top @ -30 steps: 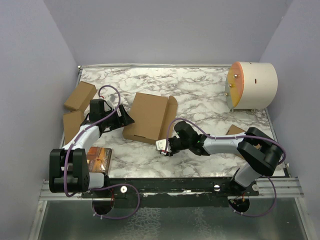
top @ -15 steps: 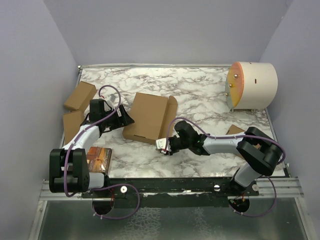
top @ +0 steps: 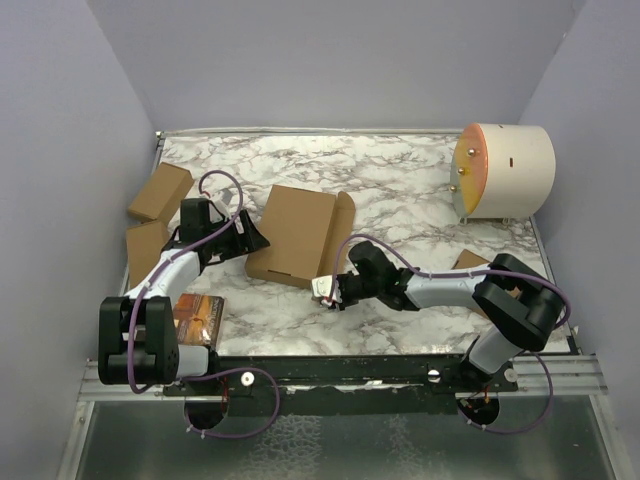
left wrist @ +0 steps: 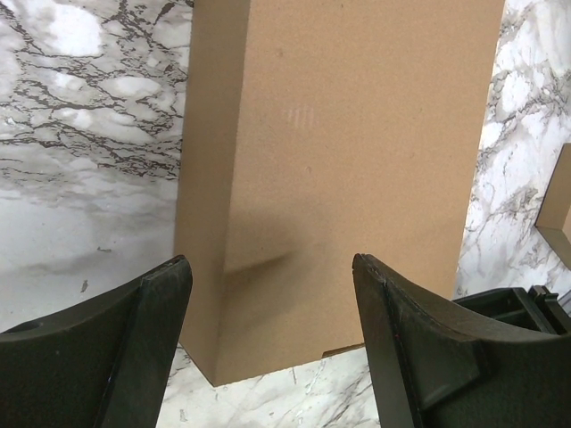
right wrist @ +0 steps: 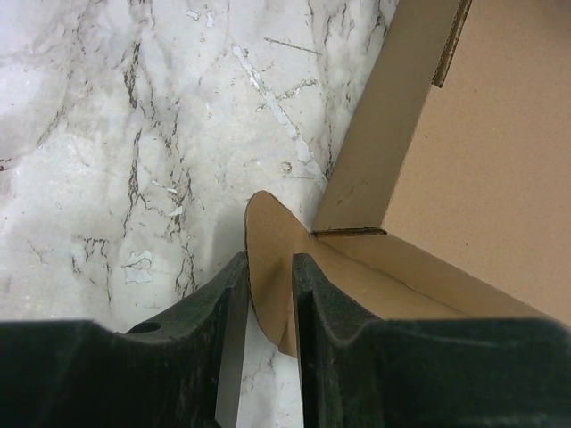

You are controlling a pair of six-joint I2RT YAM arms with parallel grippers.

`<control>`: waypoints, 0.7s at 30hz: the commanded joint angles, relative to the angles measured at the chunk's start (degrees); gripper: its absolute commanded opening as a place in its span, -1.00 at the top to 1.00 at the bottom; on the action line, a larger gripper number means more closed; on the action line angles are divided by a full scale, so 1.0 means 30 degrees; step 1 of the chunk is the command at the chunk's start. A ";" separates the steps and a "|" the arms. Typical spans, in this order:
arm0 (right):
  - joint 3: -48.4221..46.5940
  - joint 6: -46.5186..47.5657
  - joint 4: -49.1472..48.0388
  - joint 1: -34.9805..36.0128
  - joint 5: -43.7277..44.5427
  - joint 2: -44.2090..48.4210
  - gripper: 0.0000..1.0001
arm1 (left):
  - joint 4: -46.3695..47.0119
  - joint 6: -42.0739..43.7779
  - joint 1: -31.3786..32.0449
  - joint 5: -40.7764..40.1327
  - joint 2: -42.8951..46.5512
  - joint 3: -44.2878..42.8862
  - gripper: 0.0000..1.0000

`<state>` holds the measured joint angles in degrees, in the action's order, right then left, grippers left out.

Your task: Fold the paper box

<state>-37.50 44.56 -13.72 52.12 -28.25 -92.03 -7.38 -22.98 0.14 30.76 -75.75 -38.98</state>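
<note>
The paper box point(top: 295, 233) is a plain brown cardboard mailer lying in the middle of the table with a side flap standing up on its right. My left gripper point(top: 258, 240) is open at the box's left edge; in the left wrist view the box point(left wrist: 348, 169) fills the space ahead of the spread fingers point(left wrist: 143, 330). My right gripper point(top: 325, 291) is at the box's near right corner. In the right wrist view it point(right wrist: 270, 285) is shut on a rounded tab point(right wrist: 268, 245) of the box, with the box's flat outer face to the right.
Two smaller brown boxes point(top: 160, 192) point(top: 146, 250) lie at the left edge. A cream cylinder with an orange end point(top: 503, 169) stands at the back right. An orange printed packet point(top: 197, 316) lies by the left arm's base. Another cardboard piece point(top: 468, 262) lies behind the right arm.
My right gripper has stayed put at the box's corner. The left arm and the box look unchanged.
</note>
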 commanded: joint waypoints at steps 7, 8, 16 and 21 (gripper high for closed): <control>-0.0142 -0.0770 -0.0790 0.0381 -0.0103 -0.0494 0.79 | 0.0196 0.0035 0.0470 0.0175 -0.0514 -0.0450 -0.49; -0.0112 -0.0761 -0.0801 0.0381 0.0068 -0.0437 0.82 | 0.0074 0.0072 0.0493 0.0040 -0.0563 -0.0457 -0.47; -0.0126 -0.1307 -0.0340 0.0323 0.0554 -0.0195 0.98 | -0.1241 0.0575 0.0539 -0.1111 -0.1001 -0.0719 -0.37; -0.0591 -0.2603 0.0315 -0.0165 0.0151 0.0032 0.98 | -0.1545 0.0785 0.0555 -0.1460 -0.1136 -0.0789 -0.31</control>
<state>-37.71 41.23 -15.84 52.69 -27.24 -92.66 -10.02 -22.00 1.32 28.23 -78.41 -39.75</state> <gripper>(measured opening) 0.019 0.662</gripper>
